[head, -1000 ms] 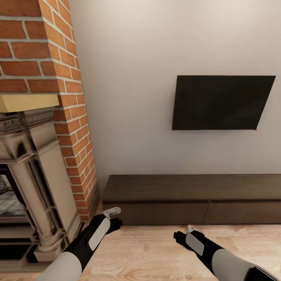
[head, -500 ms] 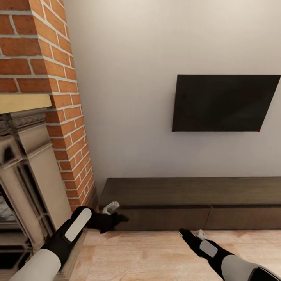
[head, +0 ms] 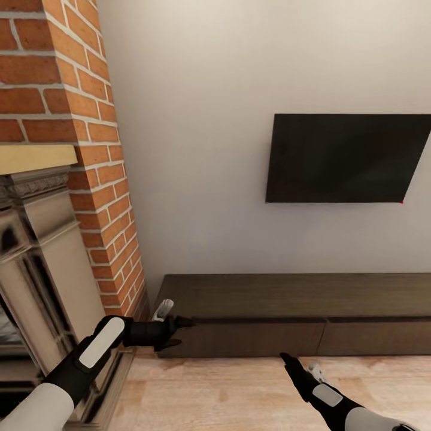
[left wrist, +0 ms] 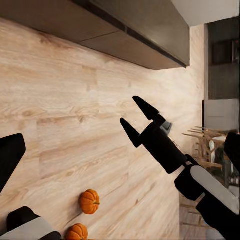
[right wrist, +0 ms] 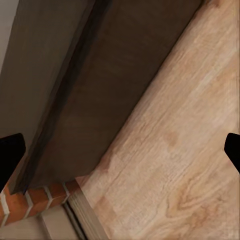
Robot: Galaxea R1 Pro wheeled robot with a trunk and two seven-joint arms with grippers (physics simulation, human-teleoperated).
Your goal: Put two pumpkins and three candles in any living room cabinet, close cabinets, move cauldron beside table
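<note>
- The white wall (head: 239, 90) rose ahead of me, with a dark television (head: 350, 158) mounted on it above the cabinet.
- A brick chimney (head: 60, 90) and its pale carved fireplace surround (head: 36, 251) stood at my left.
- The pale wood floor (head: 239, 389) ran under both my arms.
- The cabinet (head: 287, 299), long, low and dark brown, sat against the wall with both drawer fronts flush and shut.
- My left gripper (head: 179, 332) reached level toward the cabinet's left end, its upper fingertip at the dark gap under the top board, its lower one against the drawer front; the fingers looked spread, nothing between them.
- My right gripper (head: 288, 360) hung low over the floor in front of the cabinet, near the seam between the two drawers, apart from the drawer fronts. In the left wrist view (left wrist: 134, 118) its two dark fingers stood apart in a V, empty.
- Two pumpkins (left wrist: 90, 201), small, orange and ribbed, lay on the floor in the left wrist view, the second (left wrist: 76, 232) just beside the first, both well apart from my right gripper and from the cabinet, on the side away from it.
</note>
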